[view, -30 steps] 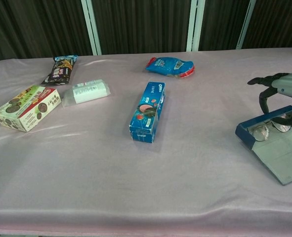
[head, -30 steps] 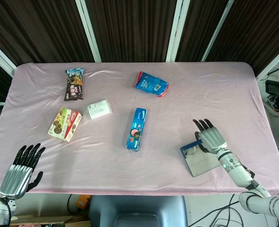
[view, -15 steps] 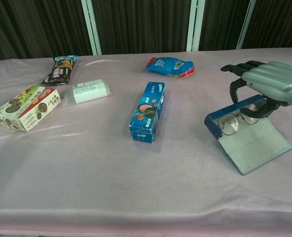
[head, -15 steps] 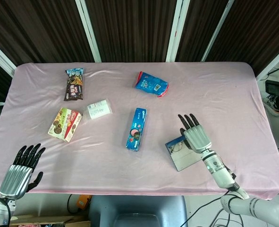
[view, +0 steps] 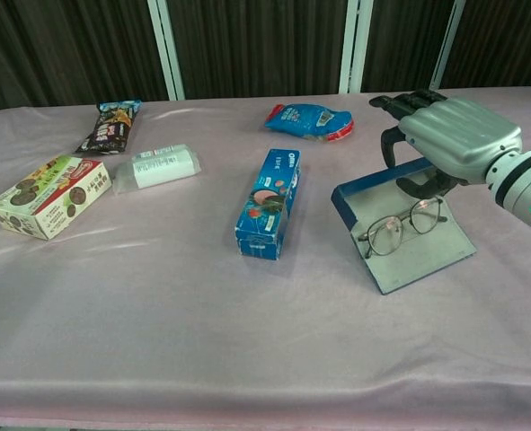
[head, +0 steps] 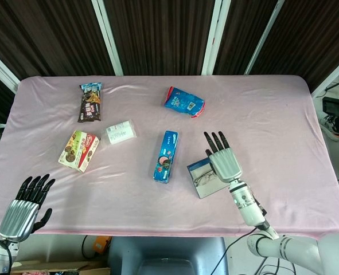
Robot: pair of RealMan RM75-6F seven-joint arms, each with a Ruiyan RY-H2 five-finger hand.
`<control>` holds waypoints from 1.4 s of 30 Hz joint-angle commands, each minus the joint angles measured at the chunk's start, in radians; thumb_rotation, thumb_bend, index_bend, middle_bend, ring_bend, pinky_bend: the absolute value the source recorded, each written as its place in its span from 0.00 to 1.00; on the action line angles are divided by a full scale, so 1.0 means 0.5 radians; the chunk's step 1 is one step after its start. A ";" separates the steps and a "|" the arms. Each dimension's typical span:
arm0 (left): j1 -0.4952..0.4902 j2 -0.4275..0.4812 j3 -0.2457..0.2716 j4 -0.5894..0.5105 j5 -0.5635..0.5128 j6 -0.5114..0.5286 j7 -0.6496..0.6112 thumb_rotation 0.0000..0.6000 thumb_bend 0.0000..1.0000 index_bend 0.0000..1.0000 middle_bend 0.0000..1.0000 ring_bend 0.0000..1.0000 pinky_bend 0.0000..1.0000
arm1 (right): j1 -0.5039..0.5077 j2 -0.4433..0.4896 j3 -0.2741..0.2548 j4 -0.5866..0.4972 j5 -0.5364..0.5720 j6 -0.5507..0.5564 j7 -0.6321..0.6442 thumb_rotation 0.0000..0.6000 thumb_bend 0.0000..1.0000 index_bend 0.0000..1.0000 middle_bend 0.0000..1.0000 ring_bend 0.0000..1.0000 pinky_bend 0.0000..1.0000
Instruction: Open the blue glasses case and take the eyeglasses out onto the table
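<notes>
One robot hand (view: 449, 139) (the right) grips the open blue glasses case (view: 400, 224), palm down.

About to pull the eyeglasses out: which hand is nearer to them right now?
Right. The right hand grips the open blue glasses case, right beside the eyeglasses. The left hand sits far off at the table's near left corner.
</notes>
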 commanded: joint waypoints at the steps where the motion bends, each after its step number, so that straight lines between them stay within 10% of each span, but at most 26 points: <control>1: -0.001 0.001 0.002 0.001 0.003 -0.002 -0.001 1.00 0.37 0.00 0.00 0.00 0.00 | 0.001 -0.034 0.006 0.045 -0.003 0.014 -0.024 1.00 0.53 0.69 0.05 0.00 0.00; 19: -0.007 -0.011 0.007 -0.001 0.003 -0.025 0.031 1.00 0.37 0.00 0.00 0.00 0.00 | 0.158 -0.143 0.315 0.551 0.422 -0.248 -0.190 1.00 0.53 0.68 0.05 0.00 0.00; 26: -0.020 -0.028 0.005 -0.002 -0.006 -0.055 0.059 1.00 0.37 0.00 0.00 0.00 0.00 | 0.236 -0.207 0.387 0.720 0.642 -0.506 -0.173 1.00 0.53 0.46 0.04 0.00 0.00; 34: -0.022 -0.037 -0.003 0.000 -0.017 -0.053 0.063 1.00 0.37 0.00 0.00 0.00 0.00 | 0.195 -0.048 0.342 0.386 0.638 -0.453 -0.197 1.00 0.49 0.25 0.00 0.00 0.00; 42: -0.012 -0.028 0.000 -0.001 -0.007 -0.027 0.046 1.00 0.37 0.00 0.00 0.00 0.00 | 0.050 0.269 0.208 -0.169 0.447 -0.304 -0.138 1.00 0.45 0.36 0.00 0.00 0.00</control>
